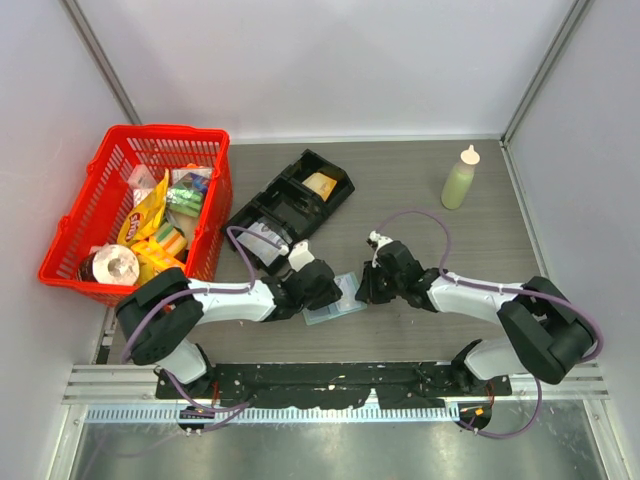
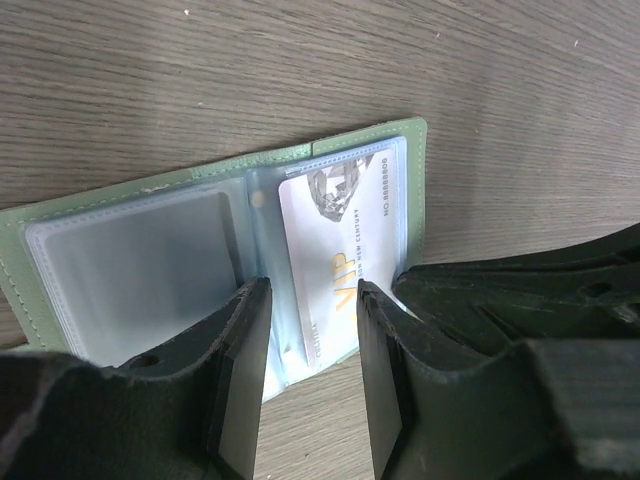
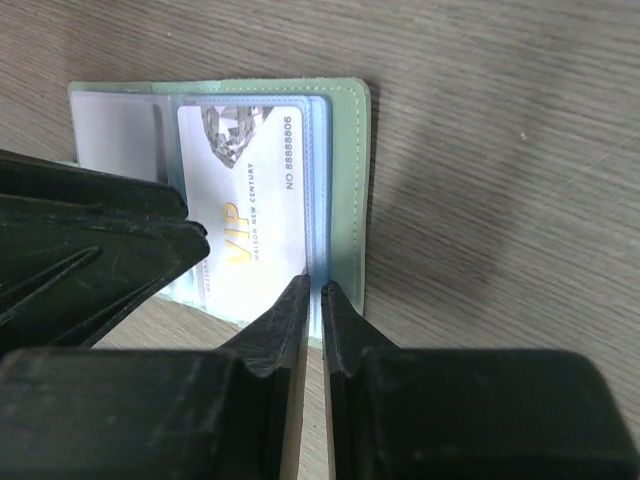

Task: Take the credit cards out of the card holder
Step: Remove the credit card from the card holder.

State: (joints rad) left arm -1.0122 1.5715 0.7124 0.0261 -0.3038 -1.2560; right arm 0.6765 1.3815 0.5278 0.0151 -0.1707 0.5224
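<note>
Since the smooth table (image 1: 420, 200) gives no grip and nothing visibly pins the card holder (image 1: 340, 300) down, the main risk I see is the whole wallet sliding or lifting with the pull instead of giving up its contents. The card holder lies open and flat between the two arms, clear sleeves facing up. The left gripper (image 2: 305, 370) hangs released over the holder's near edge, its fingers spread either side of the fold and apparently pressing on nothing; unless it bears down on the side with the empty sleeve (image 2: 130, 260), the holder has no anchor. The right gripper (image 3: 312, 310) sits at the holder's near edge on the other side, jaws narrowed to a sliver, and I cannot tell whether they pinch anything. The credit cards (image 3: 245, 220) are tucked in that side's sleeve, a white VIP one on top and a pale blue edge beside it toward the holder's outer border. The tips line up with that blue edge and the film together, so a squeeze may catch film with card, or slip off
</note>
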